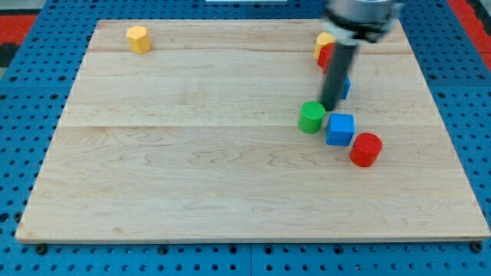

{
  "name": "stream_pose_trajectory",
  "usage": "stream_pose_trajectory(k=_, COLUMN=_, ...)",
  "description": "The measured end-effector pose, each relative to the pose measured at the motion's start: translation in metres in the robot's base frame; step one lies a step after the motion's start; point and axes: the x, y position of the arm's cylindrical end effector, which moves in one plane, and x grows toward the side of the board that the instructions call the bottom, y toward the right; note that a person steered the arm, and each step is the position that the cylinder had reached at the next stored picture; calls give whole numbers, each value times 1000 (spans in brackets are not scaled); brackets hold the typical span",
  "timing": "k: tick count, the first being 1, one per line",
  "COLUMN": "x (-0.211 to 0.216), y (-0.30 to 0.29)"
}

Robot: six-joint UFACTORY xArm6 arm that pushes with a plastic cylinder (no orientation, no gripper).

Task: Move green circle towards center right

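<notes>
The green circle (311, 116) sits on the wooden board right of its middle. My tip (330, 106) is just to the upper right of the green circle, close to it or touching; I cannot tell which. A blue cube (340, 129) lies right next to the green circle on its right. A red circle (366, 149) lies to the lower right of the blue cube.
Behind the rod, near the view's top right, are a yellow block (324, 41), a red block (326, 56) and another blue block (345, 86), all partly hidden. A yellow hexagon block (138, 38) sits at the top left. The board's right edge (443, 115) is nearby.
</notes>
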Motion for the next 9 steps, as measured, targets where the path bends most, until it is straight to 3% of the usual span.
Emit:
stream_pose_trajectory(k=1, x=22, y=-98)
stream_pose_trajectory(k=2, x=72, y=-135)
stream_pose_trajectory(k=4, x=39, y=-17)
stream_pose_trajectory(k=6, x=16, y=37)
stream_pose_trajectory(k=8, x=19, y=-23)
stream_pose_trajectory(k=9, x=-21, y=-28)
